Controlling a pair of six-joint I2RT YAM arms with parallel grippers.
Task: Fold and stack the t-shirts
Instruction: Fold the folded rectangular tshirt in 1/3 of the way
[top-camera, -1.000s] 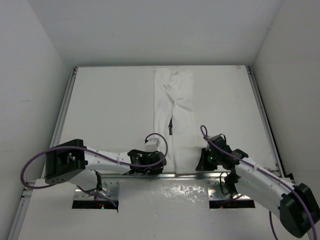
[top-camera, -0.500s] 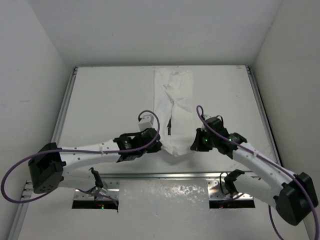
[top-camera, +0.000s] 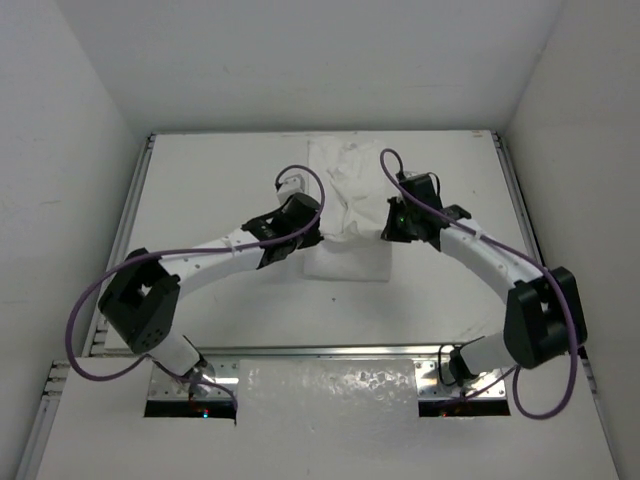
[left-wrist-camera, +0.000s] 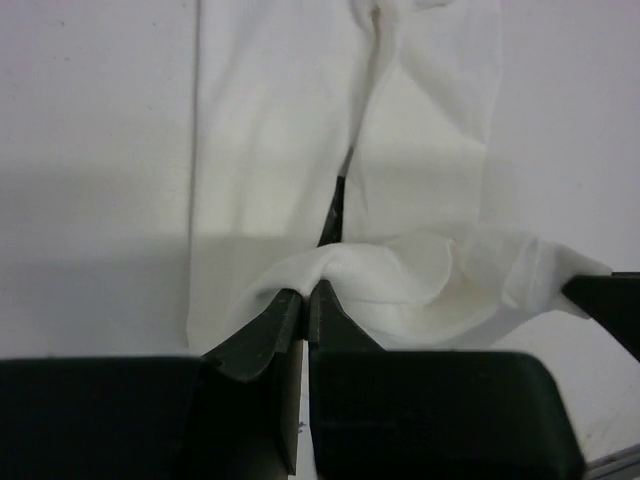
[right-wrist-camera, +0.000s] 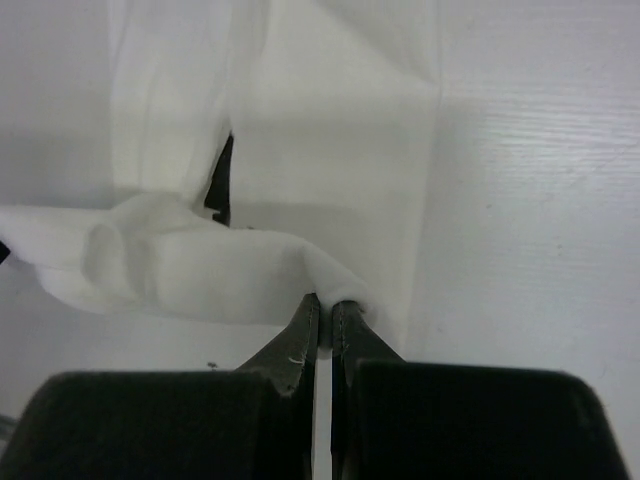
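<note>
Behind the t-shirt fold, the black mark is half hidden.

Both arms stretch forward and bow inward, wrists facing; left gripper and right gripper each pinch the shirt.

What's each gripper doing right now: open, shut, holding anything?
The left gripper: shut, pinching a lifted edge of the t-shirt.
The right gripper: shut, pinching the same t-shirt's edge.
</note>
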